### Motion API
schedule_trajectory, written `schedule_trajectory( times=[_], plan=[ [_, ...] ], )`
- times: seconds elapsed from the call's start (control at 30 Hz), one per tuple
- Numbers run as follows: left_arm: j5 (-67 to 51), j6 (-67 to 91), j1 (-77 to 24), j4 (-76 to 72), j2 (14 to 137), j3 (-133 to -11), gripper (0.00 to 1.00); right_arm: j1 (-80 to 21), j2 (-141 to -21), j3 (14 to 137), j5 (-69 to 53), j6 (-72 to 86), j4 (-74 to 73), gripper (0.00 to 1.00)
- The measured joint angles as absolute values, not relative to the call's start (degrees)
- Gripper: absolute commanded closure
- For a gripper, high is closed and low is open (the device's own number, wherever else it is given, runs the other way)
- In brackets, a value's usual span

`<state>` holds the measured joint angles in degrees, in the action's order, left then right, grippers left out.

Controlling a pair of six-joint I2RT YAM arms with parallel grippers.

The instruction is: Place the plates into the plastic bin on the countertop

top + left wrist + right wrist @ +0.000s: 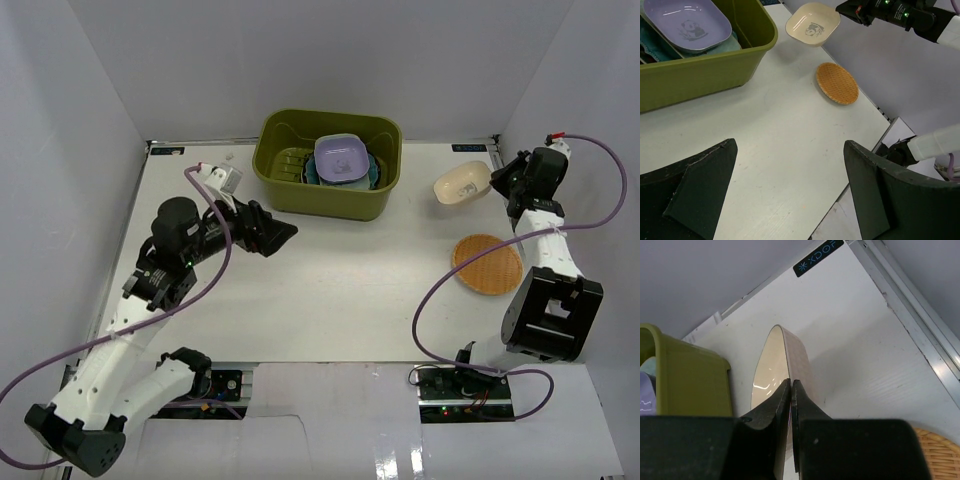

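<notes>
Plates lie in three places. One cream plate (pixel 462 183), a rounded square with a small panda print, is pinched at its rim by the right hand (pixel 494 180) at the far right of the table (pixel 330 290). In the right wrist view the two fingers (pixel 775 405) are pressed almost together, with only the thin wall of the plate between them. The plate stands tilted on edge ahead of them. From the left wrist view it hangs over the table with its shadow below it, so it looks lifted clear. It is near the right end of the bin (pixel 330 195) but apart from it.

An orange plate (pixel 487 264) lies flat on the table, closer to the arm bases, just beside the right arm (pixel 550 300) and apart from the cream plate.

The bin stands at the far middle of the table. Inside it a lavender plate (pixel 343 157), also with a panda print, sits on top of a stack at the right side, with the edge of a teal plate (pixel 372 172) showing beneath it. The left part of the bin shows its ribbed bottom.

The left hand (pixel 280 232) is spread wide and grips nothing. It hovers over the table left of centre, near the front left corner of the bin and not touching it. Its wrist view shows only bare table between the two dark fingers.
</notes>
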<state>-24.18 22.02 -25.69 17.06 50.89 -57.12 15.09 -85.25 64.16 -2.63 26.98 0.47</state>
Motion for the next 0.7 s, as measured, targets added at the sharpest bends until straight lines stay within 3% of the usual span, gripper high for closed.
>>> schedule_trajectory(
  times=[0.33, 0.7],
  plan=[
    [-21.7, 21.2, -25.7, 21.8, 47.0, -51.2, 0.02, 14.9, -81.7, 56.7, -7.7, 31.8, -0.2, 0.92],
    [-18.3, 20.8, -26.6, 22.9, 42.9, -45.1, 0.02, 7.5, -70.1, 74.8, -7.6, 32.4, -1.6, 0.92]
  ],
)
